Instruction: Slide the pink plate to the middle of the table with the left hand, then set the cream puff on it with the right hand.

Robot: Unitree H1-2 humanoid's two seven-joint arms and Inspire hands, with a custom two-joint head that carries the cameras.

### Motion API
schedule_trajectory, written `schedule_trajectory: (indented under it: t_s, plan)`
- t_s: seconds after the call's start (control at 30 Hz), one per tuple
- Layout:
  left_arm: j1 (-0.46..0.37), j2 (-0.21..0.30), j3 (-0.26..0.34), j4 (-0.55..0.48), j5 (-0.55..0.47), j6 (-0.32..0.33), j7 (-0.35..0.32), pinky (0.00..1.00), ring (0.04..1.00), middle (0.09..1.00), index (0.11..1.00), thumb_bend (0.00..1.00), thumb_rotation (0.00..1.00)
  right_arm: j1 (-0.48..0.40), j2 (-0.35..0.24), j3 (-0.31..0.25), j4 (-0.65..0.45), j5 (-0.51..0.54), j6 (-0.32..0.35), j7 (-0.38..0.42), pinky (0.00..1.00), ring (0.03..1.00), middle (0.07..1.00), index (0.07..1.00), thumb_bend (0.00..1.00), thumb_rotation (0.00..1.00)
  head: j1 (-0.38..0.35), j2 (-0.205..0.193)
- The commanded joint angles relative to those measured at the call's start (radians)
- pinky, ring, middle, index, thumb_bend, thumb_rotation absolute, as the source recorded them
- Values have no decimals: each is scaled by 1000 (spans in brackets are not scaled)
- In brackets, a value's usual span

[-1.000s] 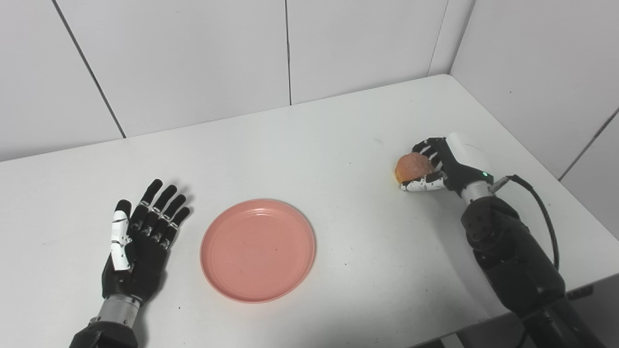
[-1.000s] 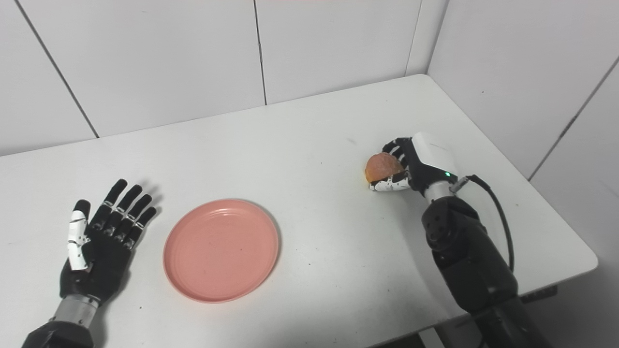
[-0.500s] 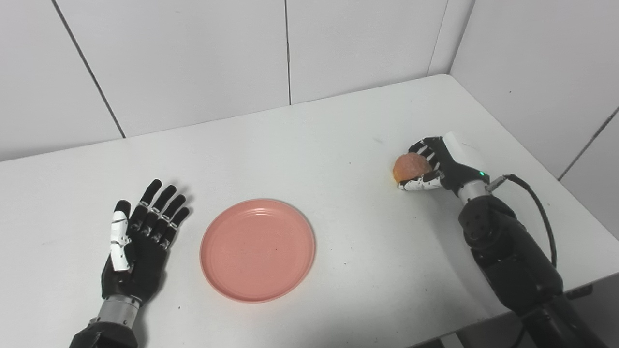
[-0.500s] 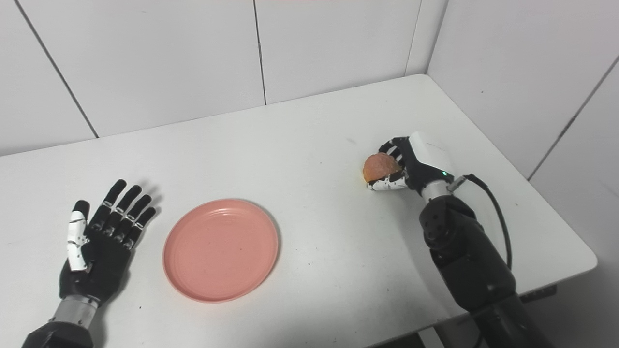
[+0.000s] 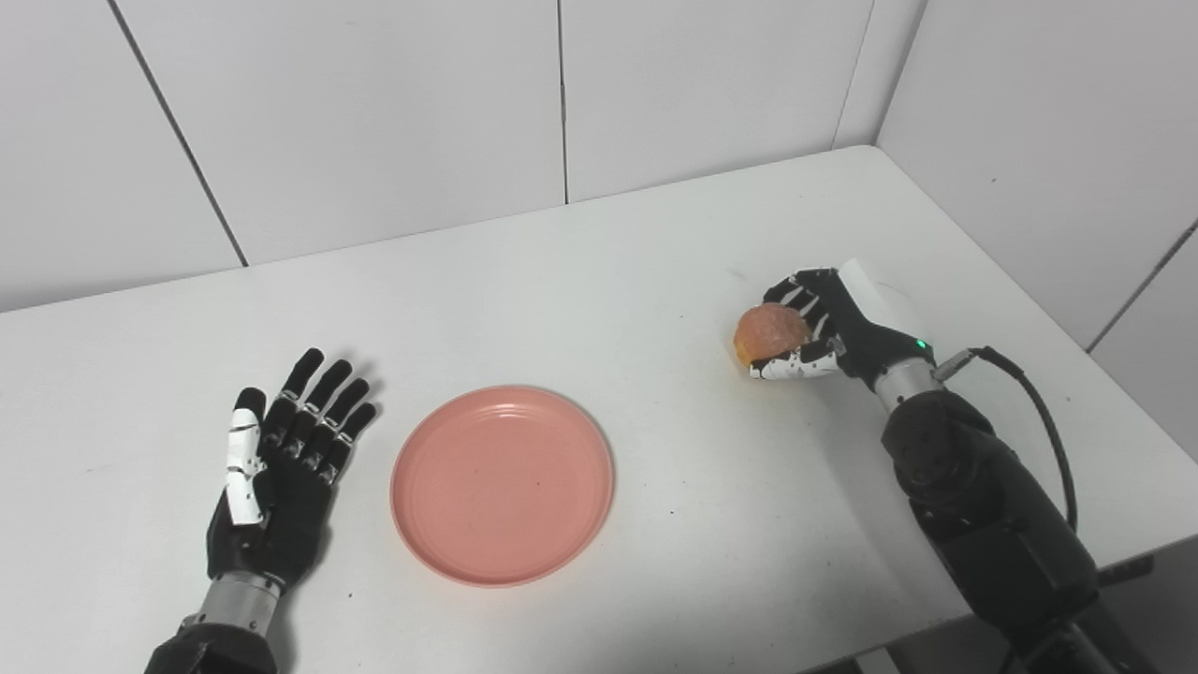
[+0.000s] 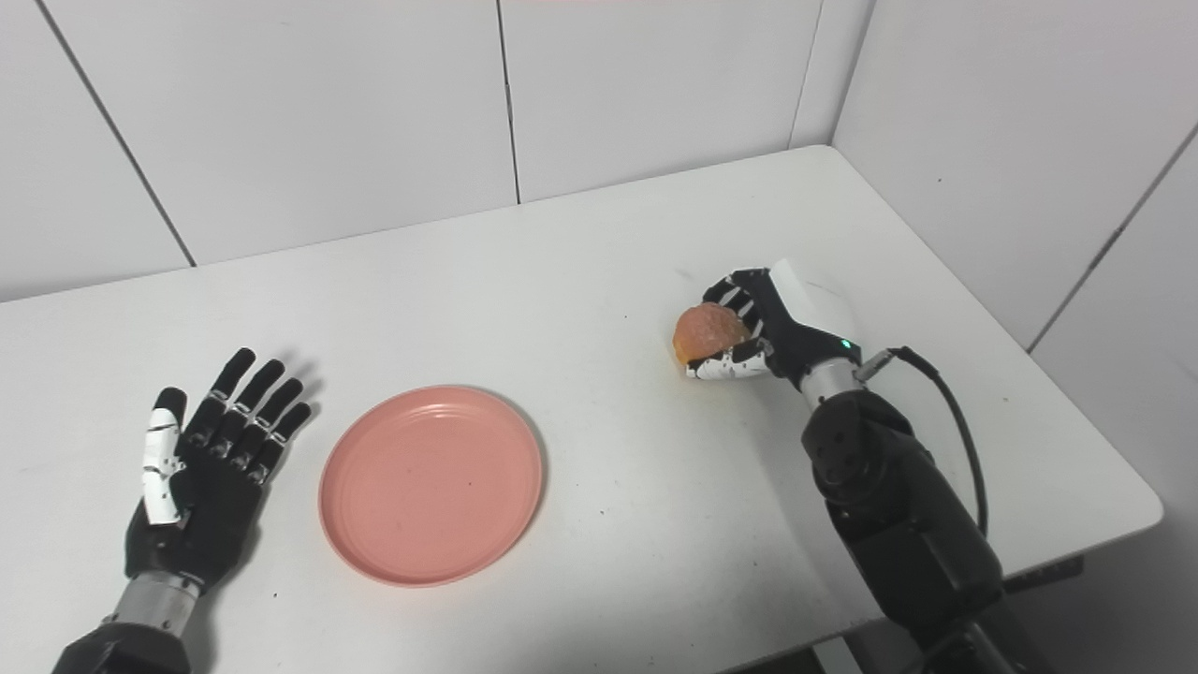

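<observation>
Both views show right hand [image 5: 824, 323] gripping cream puff [image 5: 769, 332].

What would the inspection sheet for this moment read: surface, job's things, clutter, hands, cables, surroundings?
Surface: white rectangular table, a few small dark specks.
Job's things: round pink plastic plate flat near the front edge, bare; orange-brown rounded cream puff to the right of the plate, apart from it.
Clutter: nothing seen.
Hands: left hand open, palm up, on the table beside the plate, not touching it; right hand shut on the cream puff.
Cables: black cable looping from the right wrist along the forearm.
Surroundings: white panelled walls behind and to the right.
</observation>
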Motion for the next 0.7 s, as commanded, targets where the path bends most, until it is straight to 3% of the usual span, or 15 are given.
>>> schedule_trajectory:
  t_s: [0.0,0.33,0.53,0.67]
  plan:
    - [46,-17,-20,14,45,36,45,889,881,891,882,437,1000,-35,-11,2,-60,-21,13,8,388,458,498,538,486,127,18,3]
    - [70,-72,-69,-51,125,46,111,878,878,886,879,434,1000,-80,16,69,-167,-64,14,82,386,458,513,569,507,15,171,18]
    - [77,-104,-91,-73,150,47,132,877,882,895,897,423,1000,-118,46,115,-194,-74,4,124,365,432,487,550,509,0,254,30]
    - [80,-122,-109,-86,175,47,153,873,876,889,893,418,1000,-137,62,141,-180,-68,-38,127,343,415,482,553,521,0,314,38]
